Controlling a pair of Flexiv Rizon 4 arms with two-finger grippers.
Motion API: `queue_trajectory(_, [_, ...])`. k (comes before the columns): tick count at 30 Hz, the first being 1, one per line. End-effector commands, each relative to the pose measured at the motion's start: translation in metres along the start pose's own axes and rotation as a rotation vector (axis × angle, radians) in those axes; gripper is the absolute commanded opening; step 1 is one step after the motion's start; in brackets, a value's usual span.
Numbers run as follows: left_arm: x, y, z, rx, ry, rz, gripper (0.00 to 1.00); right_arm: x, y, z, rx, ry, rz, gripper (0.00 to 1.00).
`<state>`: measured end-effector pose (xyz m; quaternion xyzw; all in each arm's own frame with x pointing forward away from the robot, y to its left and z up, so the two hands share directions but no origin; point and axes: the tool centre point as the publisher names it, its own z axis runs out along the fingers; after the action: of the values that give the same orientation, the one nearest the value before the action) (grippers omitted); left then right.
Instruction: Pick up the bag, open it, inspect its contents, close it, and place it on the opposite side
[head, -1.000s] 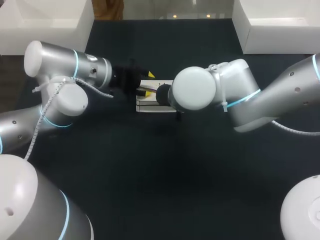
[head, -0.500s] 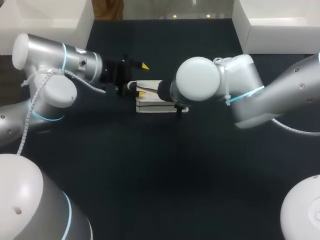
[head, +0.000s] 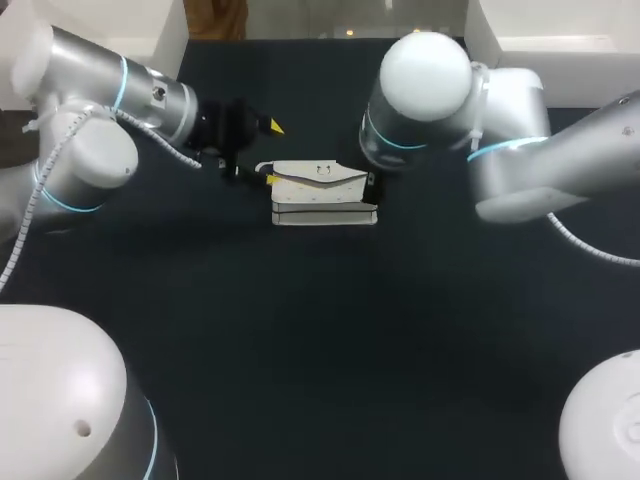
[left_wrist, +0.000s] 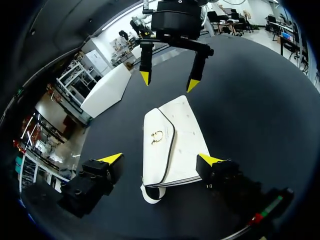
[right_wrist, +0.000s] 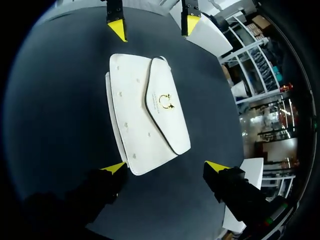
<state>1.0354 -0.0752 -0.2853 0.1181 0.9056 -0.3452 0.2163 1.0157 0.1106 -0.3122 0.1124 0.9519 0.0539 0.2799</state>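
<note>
The white bag (head: 322, 192) lies flat on the dark table with its flap down and a gold ring clasp (left_wrist: 157, 136) on top. My left gripper (head: 269, 153) is open at the bag's left end, one yellow tip on each side of that end and neither pressing it. In the left wrist view the bag (left_wrist: 172, 145) runs ahead from between the left gripper's (left_wrist: 160, 160) tips. My right gripper (left_wrist: 169, 81) hangs open at the bag's right end, clear of it. In the right wrist view the bag (right_wrist: 145, 120) lies ahead of the open right gripper (right_wrist: 166, 167), and the left gripper (right_wrist: 154, 25) is beyond it.
White boxes stand at the back left (head: 100, 50) and back right (head: 560, 50) corners. Dark table surface (head: 330, 330) stretches in front of the bag. My right arm's big joint (head: 425, 90) partly hides its gripper in the head view.
Both grippers have opened and drawn back from the bag. The right arm rose and swung toward the back; the left arm pulled back left. The bag now rests free on the table.
</note>
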Motion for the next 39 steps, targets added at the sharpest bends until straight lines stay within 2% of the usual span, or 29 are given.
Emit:
queue_trajectory(1, [-0.002,-0.006,-0.015,-0.069,0.081,-0.02,1.0,-0.011,0.001,-0.01,0.014,0.11,-0.007,1.0])
queue_trajectory(8, [0.003,-0.004,-0.023,-0.126,0.167,-0.087,1.0,-0.023,0.0,-0.013,0.034,0.221,0.003,1.0])
queue_trajectory(12, [0.004,-0.001,-0.028,-0.16,0.208,-0.1,1.0,-0.03,-0.002,-0.013,0.082,0.28,0.016,1.0])
queue_trajectory(29, [0.004,-0.001,-0.028,-0.16,0.208,-0.1,1.0,-0.03,-0.002,-0.013,0.082,0.28,0.016,1.0])
queue_trajectory(30, [0.002,-0.004,-0.024,-0.169,0.212,-0.158,1.0,-0.03,-0.002,-0.013,0.082,0.28,0.016,1.0])
queue_trajectory(33, [-0.009,-0.006,-0.02,-0.183,0.216,-0.329,1.0,-0.045,-0.001,-0.007,0.192,0.372,0.162,1.0])
queue_trajectory(35, [-0.016,-0.005,-0.022,-0.226,0.201,-0.459,1.0,-0.053,-0.003,-0.002,0.252,0.435,0.255,1.0])
queue_trajectory(39, [-0.021,-0.007,-0.027,-0.31,0.175,-0.713,1.0,-0.065,-0.012,0.0,0.302,0.561,0.467,1.0])
